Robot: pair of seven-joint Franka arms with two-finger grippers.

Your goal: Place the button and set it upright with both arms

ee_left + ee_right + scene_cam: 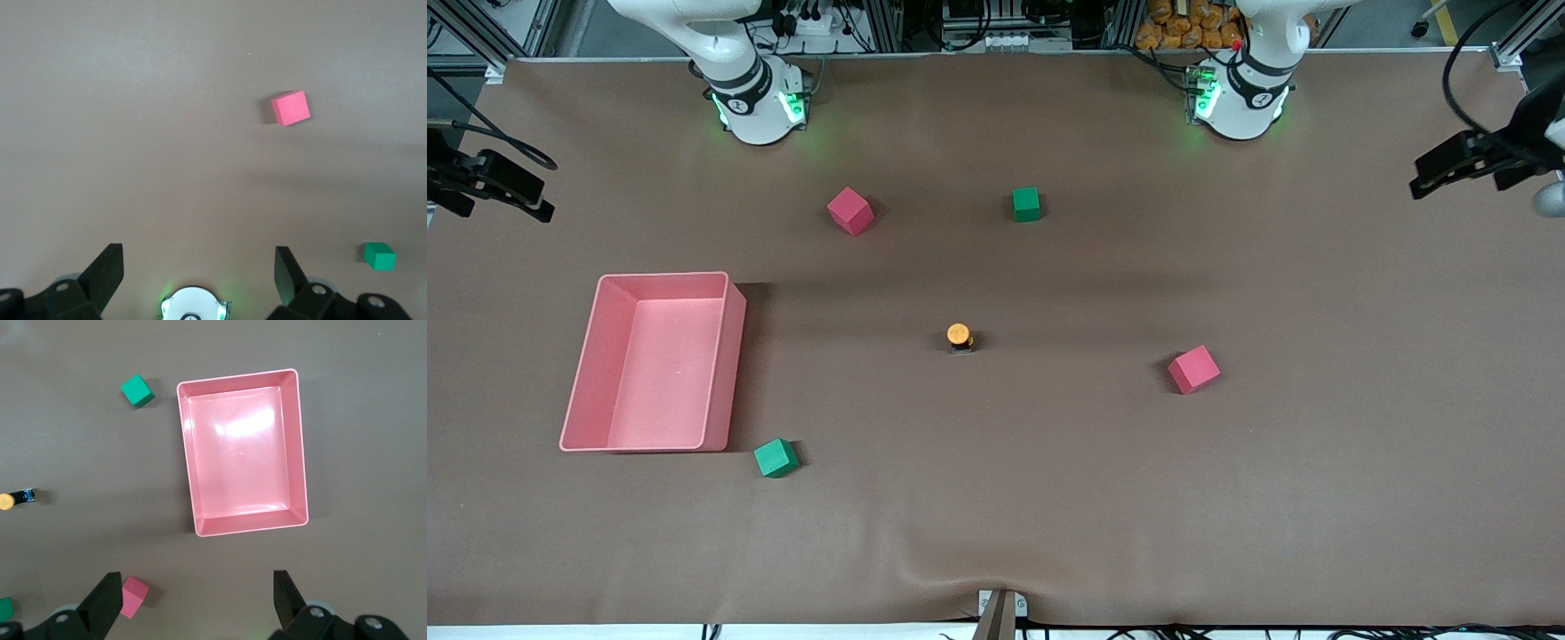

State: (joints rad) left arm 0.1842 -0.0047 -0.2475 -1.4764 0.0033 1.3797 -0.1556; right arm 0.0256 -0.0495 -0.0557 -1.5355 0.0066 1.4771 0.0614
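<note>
In the front view, the button (959, 337) stands upright on the table (1316, 489), orange cap up, toward the left arm's end from the pink bin (655, 363); both grippers appear at the edges.

In the left wrist view, the left gripper (199, 270) is wide open and empty, high over the table.

In the right wrist view, the right gripper (197, 595) is open and empty, high off to the side of the pink bin (300, 447); the button (16, 498) is well apart from the bin.

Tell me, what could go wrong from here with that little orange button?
The button is tiny, lying alone mid-table, so open fingers could knock it aside rather than pinch it.

Both the left gripper and the right gripper hang open high above the table's ends; if they meet at the button, they might bump each other.

Pink and green cubes lie scattered around and could get nudged by an arm.
</note>
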